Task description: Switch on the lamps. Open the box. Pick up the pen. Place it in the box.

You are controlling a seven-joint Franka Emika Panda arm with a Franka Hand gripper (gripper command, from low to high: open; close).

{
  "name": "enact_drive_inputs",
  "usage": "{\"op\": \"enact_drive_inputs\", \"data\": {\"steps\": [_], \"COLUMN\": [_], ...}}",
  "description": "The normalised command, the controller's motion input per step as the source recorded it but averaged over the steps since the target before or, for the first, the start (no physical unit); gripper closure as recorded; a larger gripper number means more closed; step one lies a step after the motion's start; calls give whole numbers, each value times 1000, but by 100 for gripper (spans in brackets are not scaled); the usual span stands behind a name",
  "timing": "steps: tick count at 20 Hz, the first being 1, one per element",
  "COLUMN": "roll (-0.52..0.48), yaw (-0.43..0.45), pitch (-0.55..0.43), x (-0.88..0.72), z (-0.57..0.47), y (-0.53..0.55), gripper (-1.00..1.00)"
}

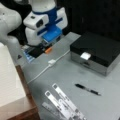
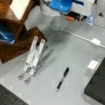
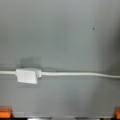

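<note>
Slim black pen with silvery tip [image 1: 87, 89] lies flat on the grey counter [image 1: 75, 72], long axis running from a front view's left toward bottom right. Black-lidded, silver-sided box [image 1: 96, 51] behind it, lid down. Farther back, the white-and-blue hand [image 1: 46, 46] hangs high over the white cable switch [image 3: 27, 75], well apart from the pen; finger spread cannot be told.

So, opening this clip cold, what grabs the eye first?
The white and blue gripper hangs at a front view's top, above the white cable and its inline switch, which the wrist view shows right below it. The box sits shut at a front view's right, white tab forward. The pen lies alone on the grey table, beside the white perforated strips.
</note>
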Motion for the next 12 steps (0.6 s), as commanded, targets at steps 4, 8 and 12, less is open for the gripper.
{"op": "enact_drive_inputs", "data": {"steps": [4, 8, 12], "roll": [123, 71, 28], "yaw": [192, 116, 6], "pitch": [64, 38, -3], "x": [-45, -141, -290], "z": [0, -57, -146], "y": [96, 215, 276], "gripper": [-100, -100, -100]}}
